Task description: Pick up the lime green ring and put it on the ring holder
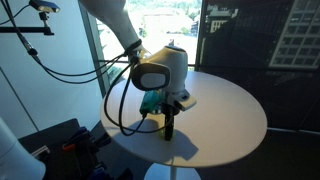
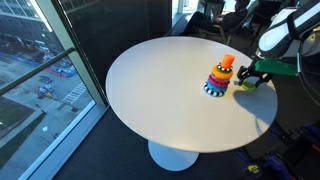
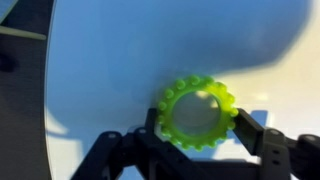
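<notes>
The lime green ring point(image 3: 197, 111) is a knobbly yellow-green ring lying flat on the white table. In the wrist view my gripper point(image 3: 197, 125) has one dark finger against each side of it. In an exterior view the ring point(image 2: 246, 85) shows low at the table's right side, under the gripper point(image 2: 252, 76). The ring holder point(image 2: 219, 79), a stack of multicoloured rings with an orange-red top peg, stands just left of the ring, apart from it. In an exterior view the gripper point(image 1: 168, 126) points straight down at the table.
The round white table point(image 2: 150, 95) stands on a pedestal beside a floor-to-ceiling window point(image 2: 40, 70). Black cables point(image 1: 115, 95) hang from the arm over the table edge. Dark equipment point(image 1: 65, 140) sits on the floor next to the table.
</notes>
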Motion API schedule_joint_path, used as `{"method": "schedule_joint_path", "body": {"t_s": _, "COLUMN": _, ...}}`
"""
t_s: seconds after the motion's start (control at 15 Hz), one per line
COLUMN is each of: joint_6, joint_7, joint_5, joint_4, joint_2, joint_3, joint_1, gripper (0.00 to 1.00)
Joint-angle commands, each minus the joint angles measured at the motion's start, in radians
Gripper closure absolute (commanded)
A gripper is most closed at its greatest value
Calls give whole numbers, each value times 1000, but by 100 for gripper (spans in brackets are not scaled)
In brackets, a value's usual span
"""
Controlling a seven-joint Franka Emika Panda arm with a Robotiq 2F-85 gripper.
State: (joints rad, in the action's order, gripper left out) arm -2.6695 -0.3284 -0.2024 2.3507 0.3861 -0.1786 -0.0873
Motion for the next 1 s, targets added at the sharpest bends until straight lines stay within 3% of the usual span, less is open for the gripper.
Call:
{"method": "schedule_joint_path", "body": {"t_s": 0.0, "joint_6": -20, "joint_7": 10, "joint_5": -29, "joint_4": 1, "joint_2": 1, "joint_3": 16, "joint_1": -20, "gripper": 51}}
{"method": "schedule_joint_path", "body": {"t_s": 0.33, "joint_6": 8, "joint_7": -8, "joint_5": -14, "joint_4": 1, "joint_2": -38, "joint_3": 2, "joint_1": -9, "gripper": 51}}
{"method": "schedule_joint_path", "body": {"t_s": 0.67, "joint_6": 102, "joint_7": -50, "joint_5": 46, "joint_4": -27, "joint_2": -113, "joint_3": -26, "joint_1": 19, "gripper": 51}}
{"method": "schedule_joint_path", "body": {"t_s": 0.93, "joint_6": 174, "joint_7": -60, "joint_5": 66, "joint_4": -50, "joint_2": -196, "joint_3": -11, "joint_1": 21, "gripper": 51}}
